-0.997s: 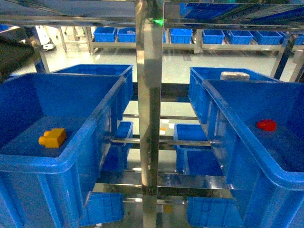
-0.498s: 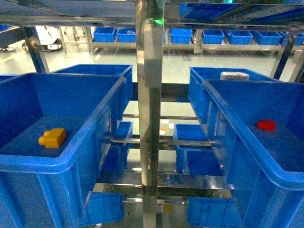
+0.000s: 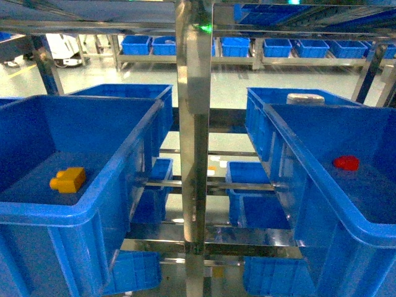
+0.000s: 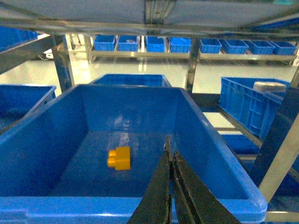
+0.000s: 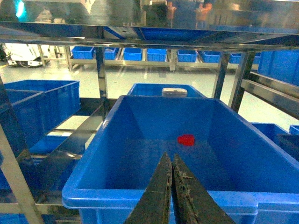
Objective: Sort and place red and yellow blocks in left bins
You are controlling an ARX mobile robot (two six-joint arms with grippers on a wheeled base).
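The orange-yellow block (image 3: pixel 68 179) (image 4: pixel 119 157) lies on its side on the floor of the near left bin (image 3: pixel 74 212) (image 4: pixel 93 205). A second left bin (image 3: pixel 124 91) stands behind it. The red block (image 3: pixel 346 163) (image 5: pixel 186 139) rests on the floor of the big blue crate on the right (image 3: pixel 322 204) (image 5: pixel 154 193). My left gripper (image 4: pixel 170 145) is shut and empty, above the near rim of the left bin, right of the yellow block. My right gripper (image 5: pixel 170 154) is shut and empty, over the near rim of the right crate, short of the red block. Neither gripper shows in the head view.
A steel upright post (image 3: pixel 193 154) stands between the two near crates. A white object (image 3: pixel 305 98) (image 5: pixel 174 92) sits on the far right crate. Smaller blue bins (image 3: pixel 247 179) sit on lower rails. A steel shelf (image 4: pixel 149 23) runs overhead, with rows of blue bins (image 3: pixel 266 46) in the background.
A dark arm part at the upper left of the head view a second ago has gone out of that view. The blocks have not moved.
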